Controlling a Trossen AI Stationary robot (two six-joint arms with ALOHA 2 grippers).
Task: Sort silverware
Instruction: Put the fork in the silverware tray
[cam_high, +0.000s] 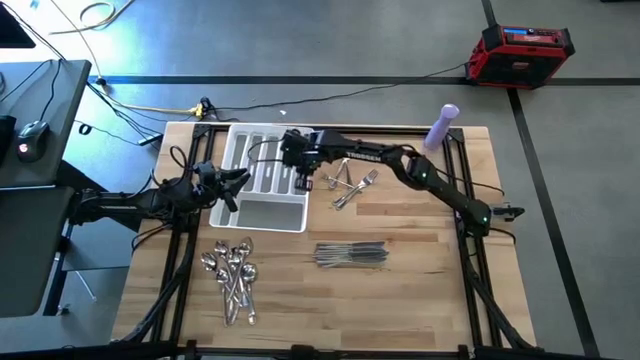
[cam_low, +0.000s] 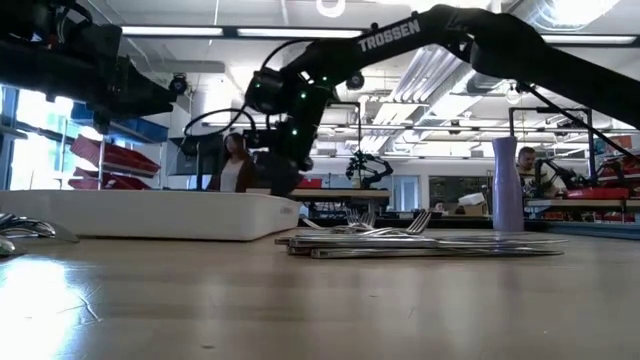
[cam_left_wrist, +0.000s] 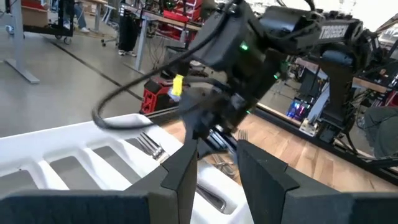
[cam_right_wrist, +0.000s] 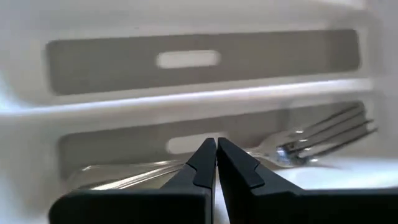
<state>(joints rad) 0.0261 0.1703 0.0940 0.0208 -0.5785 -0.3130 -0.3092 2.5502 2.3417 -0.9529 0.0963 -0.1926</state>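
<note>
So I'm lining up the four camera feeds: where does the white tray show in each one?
High view: white tray left of centre, between the two arms.
Low view: the tray is a long low white slab at left.
Left wrist view: the tray crosses the lower left.
Right wrist view: its compartments fill the picture.
Shared landmark: the right end effector, shut above the tray's fork compartment.

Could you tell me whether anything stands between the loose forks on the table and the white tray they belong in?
Nothing visible does. The forks lie on bare wood just beside the tray. The right tool, shut, hangs over the tray's nearest slot, above that path, not on it.
</note>
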